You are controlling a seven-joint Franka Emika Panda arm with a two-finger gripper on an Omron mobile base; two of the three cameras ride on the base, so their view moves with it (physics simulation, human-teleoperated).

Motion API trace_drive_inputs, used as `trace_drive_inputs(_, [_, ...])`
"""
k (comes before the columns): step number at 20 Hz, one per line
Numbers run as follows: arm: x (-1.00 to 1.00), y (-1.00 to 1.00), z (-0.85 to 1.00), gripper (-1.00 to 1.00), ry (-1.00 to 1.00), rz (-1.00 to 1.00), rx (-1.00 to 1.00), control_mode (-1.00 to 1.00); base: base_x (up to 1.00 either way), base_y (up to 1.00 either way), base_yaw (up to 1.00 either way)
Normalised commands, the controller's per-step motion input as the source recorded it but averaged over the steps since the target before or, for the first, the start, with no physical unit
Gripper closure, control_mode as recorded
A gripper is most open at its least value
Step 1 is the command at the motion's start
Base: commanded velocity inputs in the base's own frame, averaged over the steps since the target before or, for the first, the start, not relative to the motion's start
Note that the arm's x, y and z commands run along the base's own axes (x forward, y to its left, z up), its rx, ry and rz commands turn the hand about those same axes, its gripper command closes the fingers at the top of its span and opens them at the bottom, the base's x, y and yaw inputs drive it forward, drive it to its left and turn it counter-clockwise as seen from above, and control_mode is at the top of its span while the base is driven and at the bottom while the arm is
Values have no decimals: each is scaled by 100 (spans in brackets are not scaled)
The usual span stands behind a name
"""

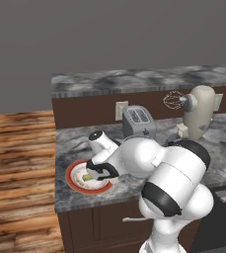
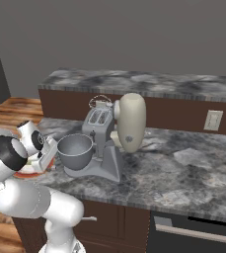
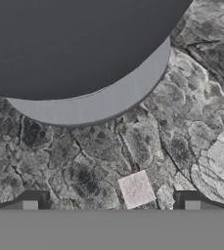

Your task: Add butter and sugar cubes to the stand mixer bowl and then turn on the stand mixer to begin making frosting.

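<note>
The end effector (image 1: 92,173) hangs low between the red-rimmed plate (image 1: 75,182) and the mixer bowl at the front left of the grey stone counter (image 1: 223,143), its jaws spread wide with nothing between them. In the left base view the butter (image 1: 88,177) lies on that plate as a small pale stick to the left of the hand. The hand view shows the two dark fingertips (image 3: 35,199) standing well apart over bare stone, with one pale sugar cube (image 3: 136,189) lying between them and the curved rim of a large grey round thing above, which I cannot name for certain. The bowl (image 2: 75,149) sits on the base of the mixer (image 2: 127,129), just beside the plate on its right, with the toaster (image 1: 138,121) behind. The step in hand looks like a first pick-up, with nothing yet in the bowl as far as can be seen. To do it well, the hand should centre the piece between the fingertips, come straight down until they bracket it, close gently, then lift clear of the counter before swinging over the bowl rim. No brand, label or writing can be read anywhere.
</note>
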Motion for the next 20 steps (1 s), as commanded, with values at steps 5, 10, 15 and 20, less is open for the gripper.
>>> trace_drive_inputs(5, [-15,0,-14,-100,2,0,0,-100,0,0,0])
trace_drive_inputs(10, [-36,0,-16,-100,0,-1,0,-100,0,0,0])
trace_drive_inputs(15, [-2,-4,-3,100,1,-1,0,-100,0,0,0])
trace_drive_inputs(20, [2,-18,0,100,2,0,0,-100,0,0,0])
